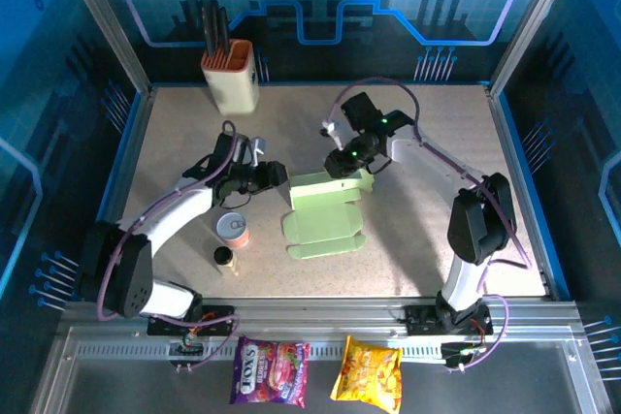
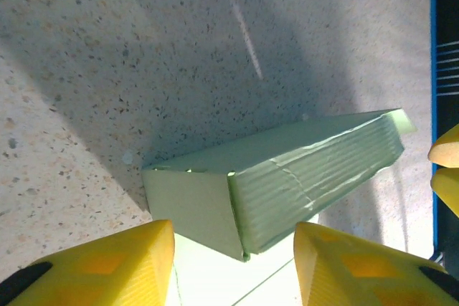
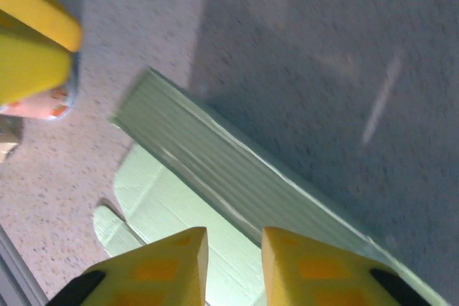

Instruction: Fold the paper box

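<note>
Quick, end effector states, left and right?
Left end effector: open, a corner of the paper box beyond its fingers, not clamped.
Right end effector: fingers nearly together at the paper box; grip cannot be told.

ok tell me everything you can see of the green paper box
The paper box is pale green thin cardboard, half folded: its far part stands up as a ribbed wall with a side panel, its near part lies flat on the speckled table, with rounded flaps. It sits mid-table. The right gripper is at the raised wall; whether its fingers pinch it I cannot tell.
</note>
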Motion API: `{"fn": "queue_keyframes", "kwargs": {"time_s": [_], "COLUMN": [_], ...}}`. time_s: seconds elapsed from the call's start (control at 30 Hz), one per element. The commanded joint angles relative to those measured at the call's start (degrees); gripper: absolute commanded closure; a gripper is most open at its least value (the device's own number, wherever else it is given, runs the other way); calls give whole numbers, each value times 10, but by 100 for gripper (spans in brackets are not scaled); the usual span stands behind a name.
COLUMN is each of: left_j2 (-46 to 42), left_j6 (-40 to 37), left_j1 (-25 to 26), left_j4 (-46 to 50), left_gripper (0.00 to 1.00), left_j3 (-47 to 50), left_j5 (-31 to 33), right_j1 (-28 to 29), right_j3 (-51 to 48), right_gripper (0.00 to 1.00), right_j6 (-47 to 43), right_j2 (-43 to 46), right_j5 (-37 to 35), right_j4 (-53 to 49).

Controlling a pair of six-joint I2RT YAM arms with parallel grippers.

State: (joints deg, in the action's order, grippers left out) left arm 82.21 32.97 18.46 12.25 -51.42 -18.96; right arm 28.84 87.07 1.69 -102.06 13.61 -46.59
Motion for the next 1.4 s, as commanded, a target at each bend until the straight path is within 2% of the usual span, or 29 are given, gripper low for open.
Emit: {"fn": "queue_keyframes", "kwargs": {"time_s": [0.0,0.43,0.8,1.0,1.37], "left_j2": [25,99,100,89,98], "left_j6": [-4,-17,-52,-53,-55], "left_j1": [16,39,42,44,44], "left_j4": [8,2,27,48,50], "left_gripper": [54,72,73,64,71], "left_j3": [-32,-82,-104,-87,-69], "left_j5": [-3,-14,-5,-4,-12], "right_j1": [-15,-22,-22,-20,-14], "right_j3": [-37,-93,-115,-118,-124], "right_gripper": [75,76,75,75,75], "right_j6": [67,103,116,117,117], "right_j2": [30,46,63,65,74], "right_j5": [22,5,1,5,1], "right_j4": [39,51,59,60,55]}}
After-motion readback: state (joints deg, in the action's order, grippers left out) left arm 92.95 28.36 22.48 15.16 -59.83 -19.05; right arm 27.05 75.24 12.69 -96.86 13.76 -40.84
